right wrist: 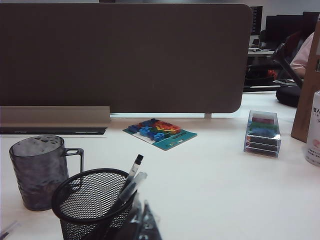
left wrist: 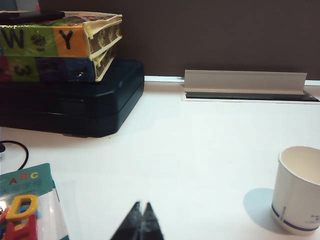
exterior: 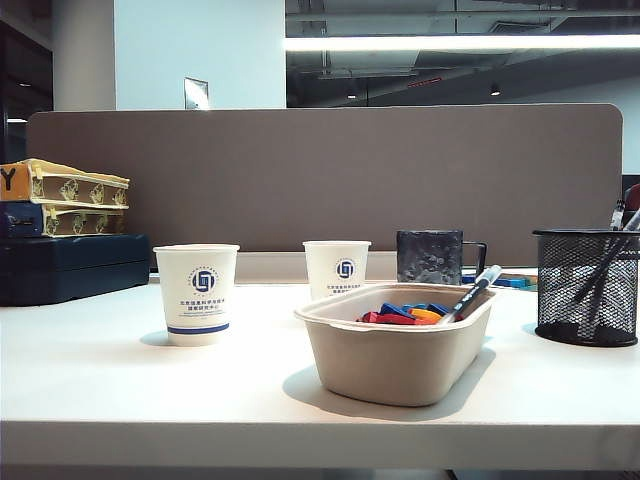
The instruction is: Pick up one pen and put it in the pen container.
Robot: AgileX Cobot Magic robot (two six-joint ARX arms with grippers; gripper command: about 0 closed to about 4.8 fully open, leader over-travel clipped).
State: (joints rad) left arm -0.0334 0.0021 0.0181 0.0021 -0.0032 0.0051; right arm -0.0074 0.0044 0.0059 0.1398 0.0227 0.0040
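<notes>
Pen leans in the tray, its lower barrel hidden.
We see the left claw and right claw pressed together, empty, cut off at the frame edges.

A grey-brown divider panel stands behind the white tabletop; above the panel, a fluorescent ceiling light glows.

Black mesh pen container (beige tray).

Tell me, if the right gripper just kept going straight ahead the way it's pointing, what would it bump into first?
Probably the pen container. The right gripper is shut and sits right beside the mesh cup's rim, close to the dark pens standing in it. Depth is hard to judge, so it might slip just past.
</notes>
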